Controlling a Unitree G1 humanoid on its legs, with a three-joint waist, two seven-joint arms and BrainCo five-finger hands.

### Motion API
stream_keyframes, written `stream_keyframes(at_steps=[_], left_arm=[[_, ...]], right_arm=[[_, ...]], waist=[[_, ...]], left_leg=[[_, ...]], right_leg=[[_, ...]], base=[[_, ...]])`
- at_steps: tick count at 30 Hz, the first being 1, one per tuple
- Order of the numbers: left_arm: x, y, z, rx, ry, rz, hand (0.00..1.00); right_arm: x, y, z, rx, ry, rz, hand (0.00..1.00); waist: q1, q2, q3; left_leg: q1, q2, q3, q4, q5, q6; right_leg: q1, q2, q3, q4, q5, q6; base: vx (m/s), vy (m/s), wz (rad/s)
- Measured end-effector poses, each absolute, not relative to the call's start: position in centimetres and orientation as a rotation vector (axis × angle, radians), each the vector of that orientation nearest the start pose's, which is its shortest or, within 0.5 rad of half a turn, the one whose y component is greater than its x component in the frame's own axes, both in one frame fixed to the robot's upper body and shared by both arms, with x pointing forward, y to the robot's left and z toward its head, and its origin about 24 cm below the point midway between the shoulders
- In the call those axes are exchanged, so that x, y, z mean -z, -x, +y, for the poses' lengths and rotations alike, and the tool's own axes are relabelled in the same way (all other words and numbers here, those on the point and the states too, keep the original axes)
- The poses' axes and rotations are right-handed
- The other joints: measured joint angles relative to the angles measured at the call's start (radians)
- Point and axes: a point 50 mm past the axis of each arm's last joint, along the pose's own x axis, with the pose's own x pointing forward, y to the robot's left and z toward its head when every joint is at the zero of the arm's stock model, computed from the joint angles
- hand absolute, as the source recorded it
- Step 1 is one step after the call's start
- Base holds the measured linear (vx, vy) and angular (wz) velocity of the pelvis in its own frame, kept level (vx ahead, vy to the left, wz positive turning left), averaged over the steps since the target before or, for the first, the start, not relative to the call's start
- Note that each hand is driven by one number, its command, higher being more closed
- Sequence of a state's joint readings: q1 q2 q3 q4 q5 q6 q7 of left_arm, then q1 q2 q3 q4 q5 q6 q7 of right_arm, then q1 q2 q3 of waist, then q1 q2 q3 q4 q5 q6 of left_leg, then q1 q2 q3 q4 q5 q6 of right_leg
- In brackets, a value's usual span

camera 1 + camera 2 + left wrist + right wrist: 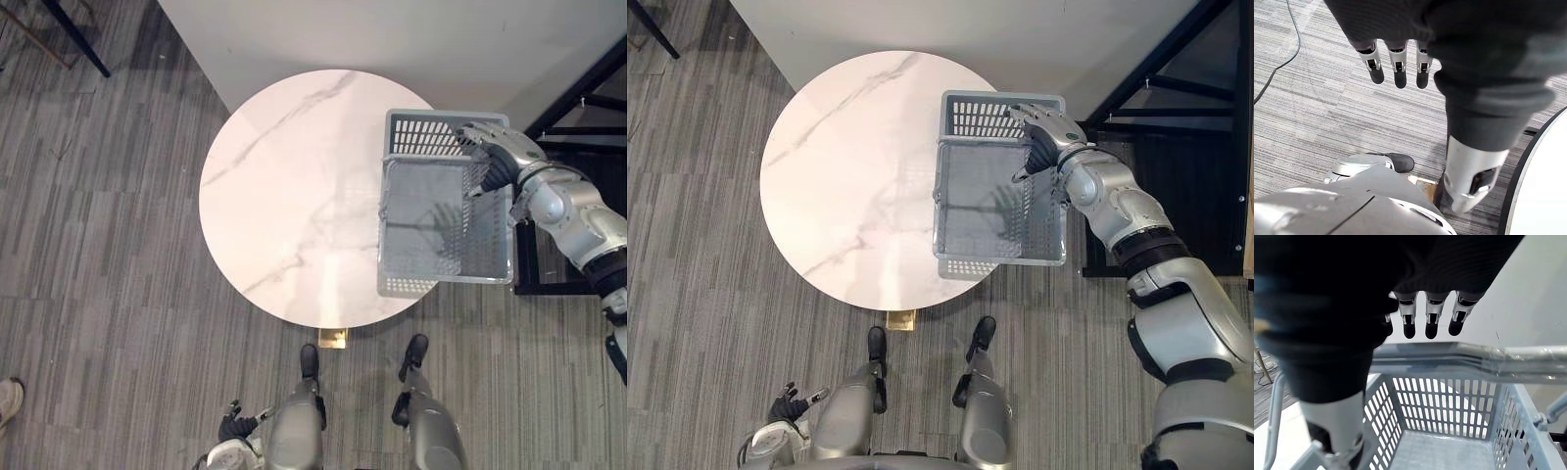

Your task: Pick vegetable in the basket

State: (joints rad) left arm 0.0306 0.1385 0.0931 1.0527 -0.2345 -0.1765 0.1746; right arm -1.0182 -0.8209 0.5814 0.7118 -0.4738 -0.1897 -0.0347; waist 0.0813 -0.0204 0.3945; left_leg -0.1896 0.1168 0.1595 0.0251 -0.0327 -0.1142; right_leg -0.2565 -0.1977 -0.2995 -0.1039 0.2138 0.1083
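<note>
Silver fingers [1431, 316] of the right hand [1048, 127] extend straight over the handle bar [1464, 357], uncurled, with nothing gripped. This position above the bar suggests the hand is ready to close on it. Below, the grey basket [960, 116] rests at the right edge of the round marble table [843, 166] and partly overhangs it. Its floor is bare. Open tabletop lies to the left, and a black frame [525, 259] stands close on the right. The left hand [1396, 58] hangs relaxed beside the legs.
</note>
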Motion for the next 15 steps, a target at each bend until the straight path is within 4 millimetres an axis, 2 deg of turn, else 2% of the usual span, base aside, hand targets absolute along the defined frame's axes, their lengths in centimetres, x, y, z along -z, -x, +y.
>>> stream_keyframes(at_steps=[6, 9, 15], left_arm=[[14.31, -12.65, 22.52, -0.449, 0.021, 0.881, 0.0], [14.31, -12.65, 22.51, -0.449, 0.019, 0.881, 0.0], [14.25, -12.74, 22.48, -0.45, 0.015, 0.872, 0.0]], right_arm=[[-21.63, -39.06, -23.04, -0.061, 1.539, -0.268, 0.0], [-21.44, -39.17, -22.59, -0.068, 1.532, -0.274, 0.0], [-21.99, -39.66, -22.16, -0.055, 1.518, -0.277, 0.0]], waist=[[0.001, 0.01, 0.007], [0.001, 0.01, 0.007], [0.006, 0.011, 0.007]], left_leg=[[0.001, 0.0, 0.001, 0.002, 0.0, 0.0], [0.001, 0.001, 0.0, 0.003, 0.0, 0.0], [-0.001, 0.001, -0.001, 0.004, 0.0, 0.0]], right_leg=[[-0.001, 0.001, 0.006, 0.0, 0.0, 0.0], [-0.001, 0.001, 0.006, 0.0, 0.0, 0.0], [0.0, 0.001, 0.005, 0.0, 0.002, -0.002]], base=[[0.01, 0.003, -0.01], [0.0, 0.0, 0.0], [0.0, 0.0, 0.0]])
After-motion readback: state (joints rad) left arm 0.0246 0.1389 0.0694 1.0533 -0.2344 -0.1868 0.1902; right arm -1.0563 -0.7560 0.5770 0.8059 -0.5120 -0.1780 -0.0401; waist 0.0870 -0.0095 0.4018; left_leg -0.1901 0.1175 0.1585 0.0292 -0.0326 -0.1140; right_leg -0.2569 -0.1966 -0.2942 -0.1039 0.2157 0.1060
